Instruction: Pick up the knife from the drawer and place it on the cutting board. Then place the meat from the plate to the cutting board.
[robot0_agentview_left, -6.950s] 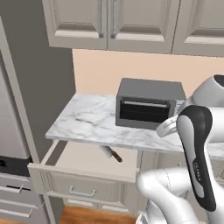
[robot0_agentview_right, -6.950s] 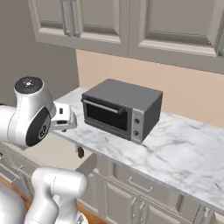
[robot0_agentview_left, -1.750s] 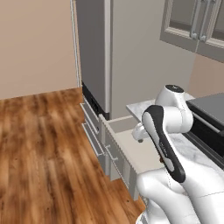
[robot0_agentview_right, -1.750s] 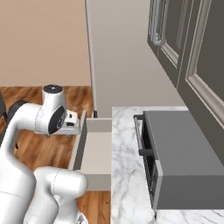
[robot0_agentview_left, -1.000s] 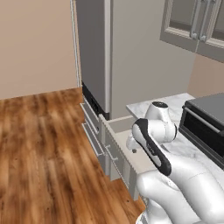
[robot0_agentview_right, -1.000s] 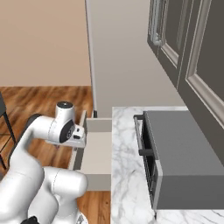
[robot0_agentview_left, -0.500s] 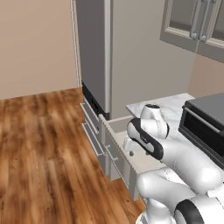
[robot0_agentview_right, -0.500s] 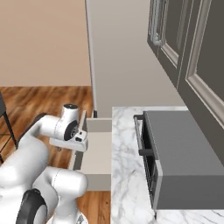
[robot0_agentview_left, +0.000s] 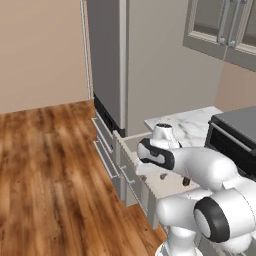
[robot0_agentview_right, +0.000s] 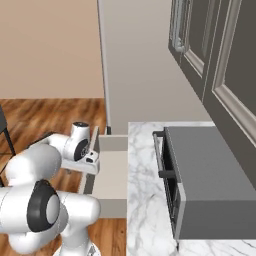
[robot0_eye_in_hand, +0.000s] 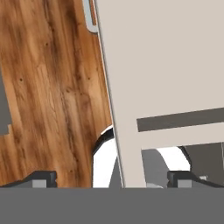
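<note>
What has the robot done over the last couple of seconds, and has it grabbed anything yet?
The arm has swung down and folded low over the open drawer, bringing the pincer above its front edge. Nothing has been taken; the pincer stays wide open. The base, the drawer and the toaster oven have not moved.

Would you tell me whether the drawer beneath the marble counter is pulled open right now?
Yes, the drawer stands pulled out beside the marble counter, its pale inside showing from above.
</note>
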